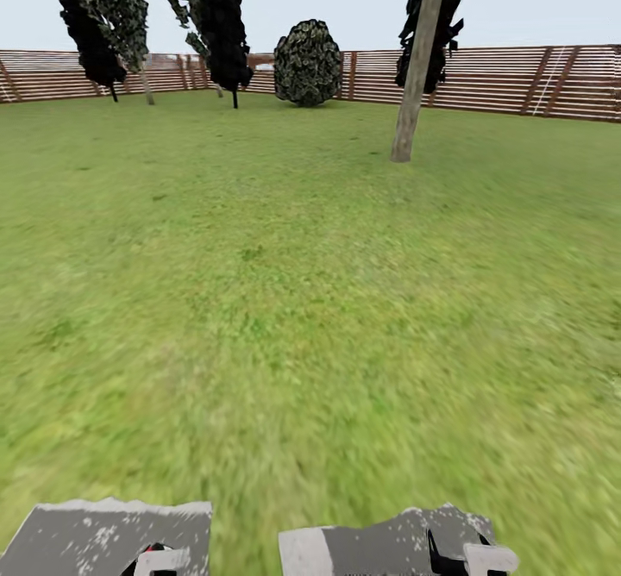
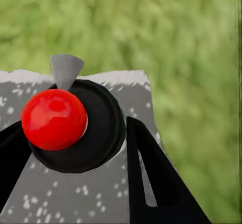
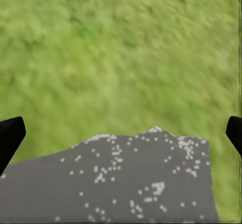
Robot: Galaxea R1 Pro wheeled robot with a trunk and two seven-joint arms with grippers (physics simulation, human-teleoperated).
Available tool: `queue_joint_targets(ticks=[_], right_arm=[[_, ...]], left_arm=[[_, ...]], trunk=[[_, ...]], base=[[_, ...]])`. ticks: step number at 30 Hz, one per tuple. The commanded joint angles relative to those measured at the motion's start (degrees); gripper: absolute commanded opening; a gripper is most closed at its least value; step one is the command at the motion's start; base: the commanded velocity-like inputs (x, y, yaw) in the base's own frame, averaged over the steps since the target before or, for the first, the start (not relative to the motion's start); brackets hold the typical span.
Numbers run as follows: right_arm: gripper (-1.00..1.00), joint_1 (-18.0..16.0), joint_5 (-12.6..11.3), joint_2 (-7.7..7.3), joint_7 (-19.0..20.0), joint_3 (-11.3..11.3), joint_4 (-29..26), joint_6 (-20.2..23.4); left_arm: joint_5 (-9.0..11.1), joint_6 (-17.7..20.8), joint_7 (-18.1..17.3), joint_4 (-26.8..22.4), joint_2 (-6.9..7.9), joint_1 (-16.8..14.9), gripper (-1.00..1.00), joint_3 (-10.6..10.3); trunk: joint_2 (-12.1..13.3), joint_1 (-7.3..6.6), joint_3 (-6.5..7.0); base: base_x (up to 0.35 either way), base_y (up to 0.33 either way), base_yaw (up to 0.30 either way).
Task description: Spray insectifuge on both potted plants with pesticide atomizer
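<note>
open lawn [image 1: 285, 300] runs to a slat fence [image 1: 483, 76] and trees [image 1: 418, 59]; the left gripper holds the red-and-black atomizer, the right gripper's fingers spread apart, nothing between them.

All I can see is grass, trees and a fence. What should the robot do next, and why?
Probably turn or roll on to look around. The head view shows open lawn, trees, a round bush and the wooden fence, but no small potted plants. The left pincer holds the atomizer over the grey stone slabs, the right pincer is spread wide and empty, but there is nothing to spray here yet.
</note>
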Motion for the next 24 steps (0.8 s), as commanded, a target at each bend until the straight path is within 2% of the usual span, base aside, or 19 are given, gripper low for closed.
queue_joint_targets(ticks=[1,24], right_arm=[[1.00,-0.04,0.36,0.00,-0.33,0.01,0.05,-0.12],[1.00,-0.04,0.36,0.00,-0.33,0.01,0.05,-0.12]], left_arm=[[-0.59,-0.21,0.06,0.02,-0.03,0.00,-1.00,0.33],[-0.59,-0.21,0.11,0.02,-0.03,0.02,-1.00,0.33]], trunk=[[-0.01,-0.01,-0.04],[-0.01,-0.01,-0.04]], base=[[0.000,0.000,-0.300],[0.000,0.000,-0.300]])
